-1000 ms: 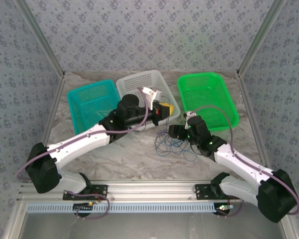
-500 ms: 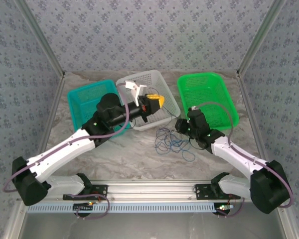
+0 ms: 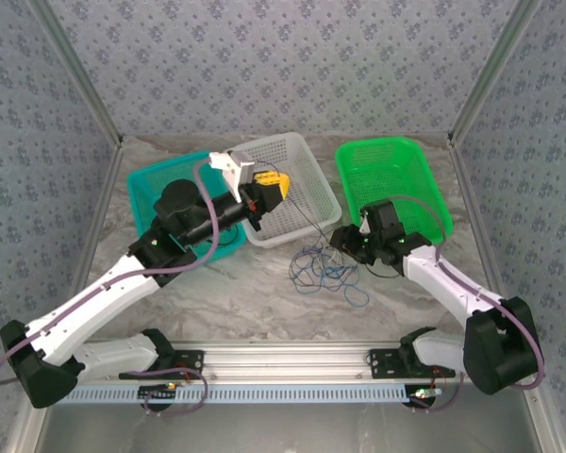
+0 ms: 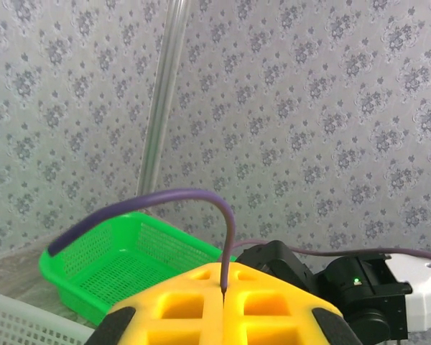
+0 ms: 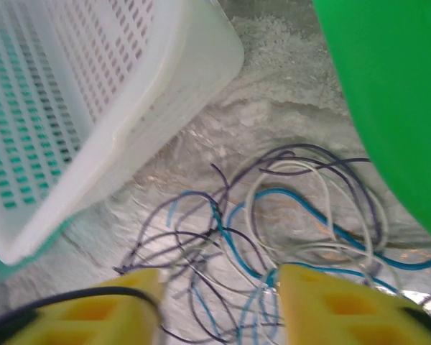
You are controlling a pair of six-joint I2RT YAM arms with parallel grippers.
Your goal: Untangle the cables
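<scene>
The cables (image 3: pixel 323 269) lie in a loose tangle of blue, dark purple and whitish loops on the marbled table, in front of the white basket (image 3: pixel 302 156). My left gripper (image 3: pixel 269 187) hovers above that basket, its yellow jaws shut (image 4: pixel 223 291) on a dark purple cable (image 4: pixel 201 195) that runs down to the tangle. My right gripper (image 3: pixel 345 243) sits at the tangle's right edge. Its yellow fingers (image 5: pixel 341 305) stand apart, low over the cables (image 5: pixel 273 215), and blue and dark strands lie between them, ungripped.
A teal basket (image 3: pixel 151 189) sits at the back left and a green basket (image 3: pixel 396 156) at the back right, close behind my right gripper. The white basket's corner (image 5: pixel 201 50) and the green rim (image 5: pixel 388 93) flank the tangle. Patterned walls enclose the table.
My left gripper has swung left and back over the white basket, drawing the dark cable out with it. My right gripper has stayed beside the tangle.
</scene>
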